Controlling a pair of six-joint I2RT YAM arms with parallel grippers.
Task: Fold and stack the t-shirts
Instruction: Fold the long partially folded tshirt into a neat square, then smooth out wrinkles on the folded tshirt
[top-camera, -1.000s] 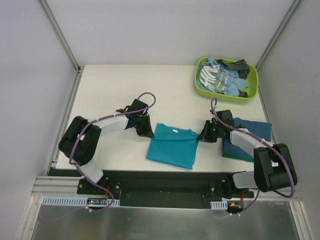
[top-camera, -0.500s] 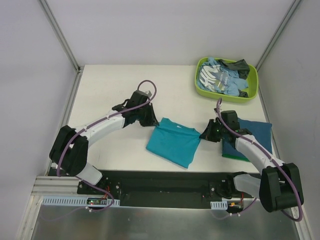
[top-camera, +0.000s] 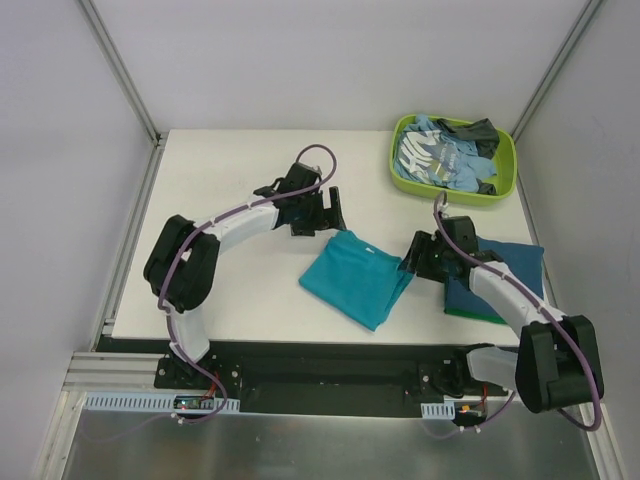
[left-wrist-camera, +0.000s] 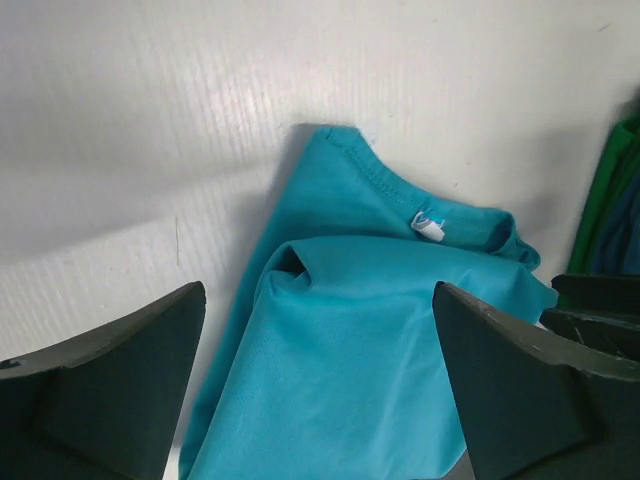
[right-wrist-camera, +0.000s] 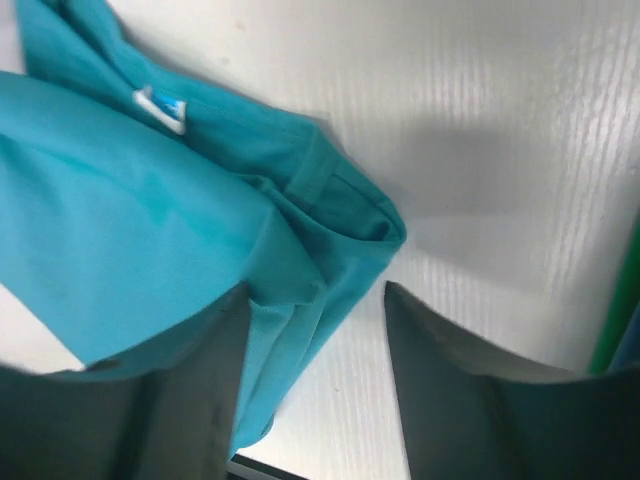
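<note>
One teal shirt (top-camera: 357, 278) between left claw (top-camera: 330, 211) and right claw (top-camera: 411, 262); both apart. Two folded shirts (top-camera: 512, 262) under right arm (top-camera: 490, 283). One tub (top-camera: 452, 196) behind.

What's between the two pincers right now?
The folded bright teal t-shirt lies between the left pincer and the right pincer. The top view shows it best.

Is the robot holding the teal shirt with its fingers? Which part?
No, nothing is held. The left gripper and the right gripper are both open over the teal t-shirt, which lies loose on the table.
</note>
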